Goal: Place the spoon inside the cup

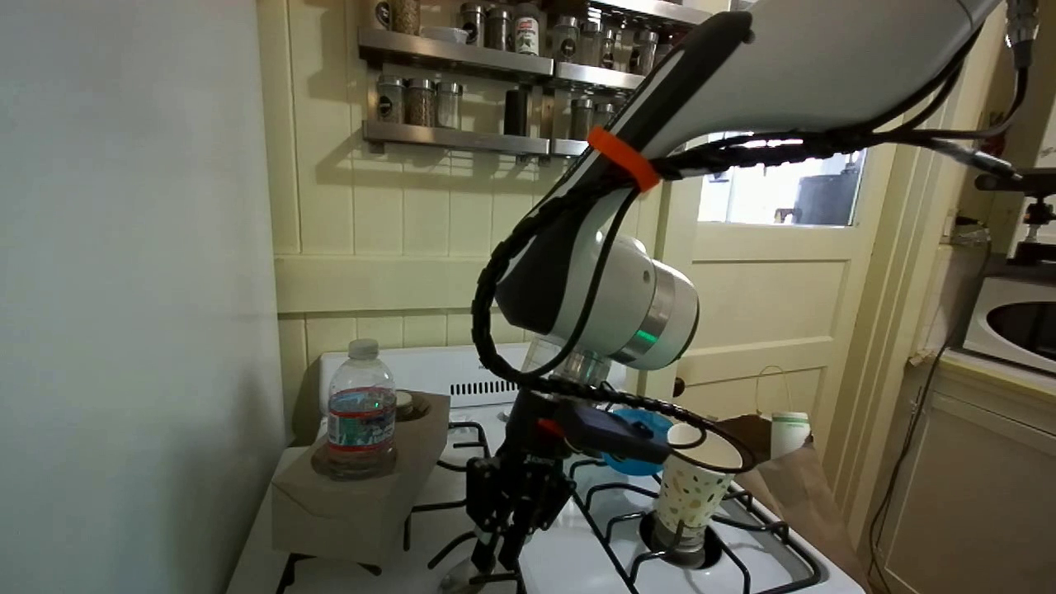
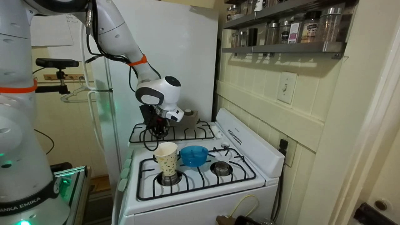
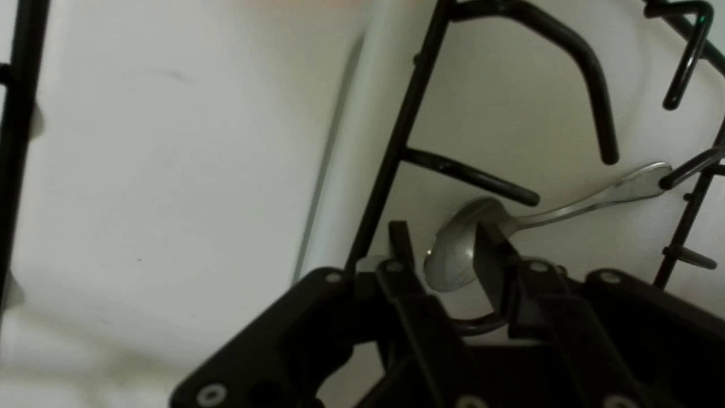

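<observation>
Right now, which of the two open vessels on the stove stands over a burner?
The tall, tapered cream-white cup, seemingly paper, with coloured spots: its base is over a burner. The low, seemingly plastic blue bowl stands over none.

Clearly a kitchen, and of household kind. In an exterior view: at six o'clock, the surface of a white gas stove [image 2: 200,195]; at two o'clock, steel shelves [image 2: 300,47] with spice jars [image 2: 284,32]; at eleven o'clock, a refrigerator [image 2: 172,47]. In an exterior view, at three o'clock, a probable microwave [image 1: 1011,326].
</observation>
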Robot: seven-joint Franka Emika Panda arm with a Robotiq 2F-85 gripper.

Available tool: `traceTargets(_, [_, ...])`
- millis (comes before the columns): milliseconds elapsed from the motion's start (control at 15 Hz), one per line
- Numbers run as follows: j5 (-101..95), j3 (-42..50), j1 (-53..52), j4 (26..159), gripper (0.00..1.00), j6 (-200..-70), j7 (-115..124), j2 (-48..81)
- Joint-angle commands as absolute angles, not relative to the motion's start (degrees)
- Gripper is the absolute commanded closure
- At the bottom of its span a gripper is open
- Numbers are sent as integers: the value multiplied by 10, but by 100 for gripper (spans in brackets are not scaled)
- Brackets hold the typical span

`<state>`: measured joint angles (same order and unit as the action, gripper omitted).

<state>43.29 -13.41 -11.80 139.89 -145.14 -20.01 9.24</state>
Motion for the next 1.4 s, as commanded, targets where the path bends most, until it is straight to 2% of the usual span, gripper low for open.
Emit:
traceTargets(0, [427,-142,-118,1404,58,-1475,-182,91])
traceTargets(133, [428,-142,-118,1403,54,-1482,-180,92])
traceTargets(200, [427,-142,-117,1401,60,-1479,-179,97])
traceTargets(267, [426,-143,-118,1399,58,-1480,-179,99])
traceTargets(533, [417,-143,-120,1391,73,-1485,-176,112])
traceTargets(600, [413,-143,-120,1388,72,-1488,-175,115])
traceTargets(667, [412,-145,-121,1386,78,-1490,-176,118])
traceTargets(733, [409,-146,-121,1384,74,-1493,-175,121])
traceTargets(933, [399,-150,-121,1378,73,-1500,-172,132])
traceTargets(1000, [395,-151,-121,1377,92,-1501,-170,133])
traceTargets(1133, [388,-153,-120,1378,100,-1510,-164,134])
traceTargets(1333, [391,-156,-121,1383,97,-1526,-162,123])
